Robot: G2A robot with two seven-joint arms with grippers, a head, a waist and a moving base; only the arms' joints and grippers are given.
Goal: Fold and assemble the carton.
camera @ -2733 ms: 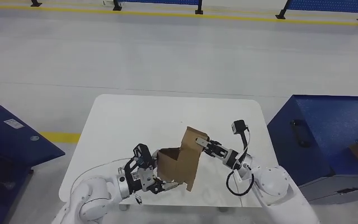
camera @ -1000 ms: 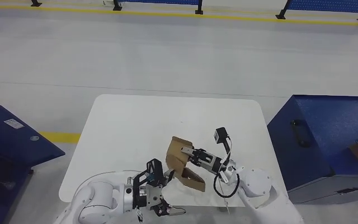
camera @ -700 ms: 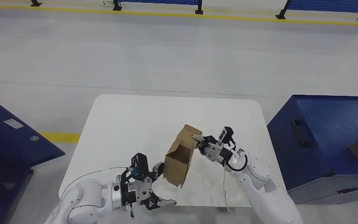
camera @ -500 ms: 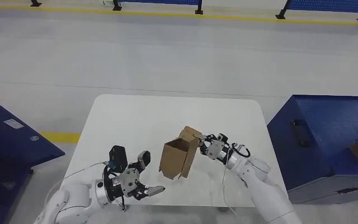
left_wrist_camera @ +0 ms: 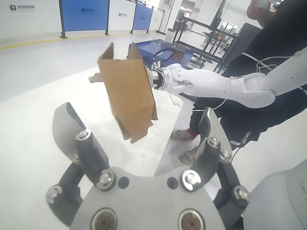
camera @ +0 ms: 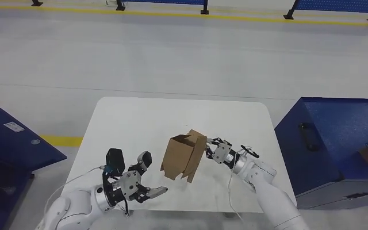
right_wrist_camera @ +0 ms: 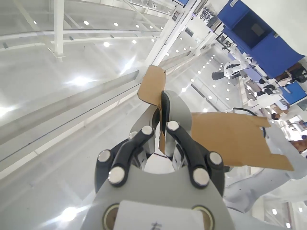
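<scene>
Carton (camera: 183, 156) update: it's now standing more or less upright just below the middle of the top view, popped open into a square tube, with the end flaps still loose. A second ago it was already being held in about the same spot. I can't tell whether its lower flaps are touching the tabletop or hanging just above it.

The right gripper (camera: 214, 150) is on the carton's right side, pinched tight on a flap edge. In its wrist view the cardboard is sandwiched between the fingers.

The left gripper (camera: 154, 174) has let go and backed off to the lower left of the frame. It's spread wide, holding nothing, well apart from the carton and facing it.

My read is that the opening-up part is done and one arm is keeping the shape. The flaps still need folding, so the left probably has to come back in for those.
</scene>
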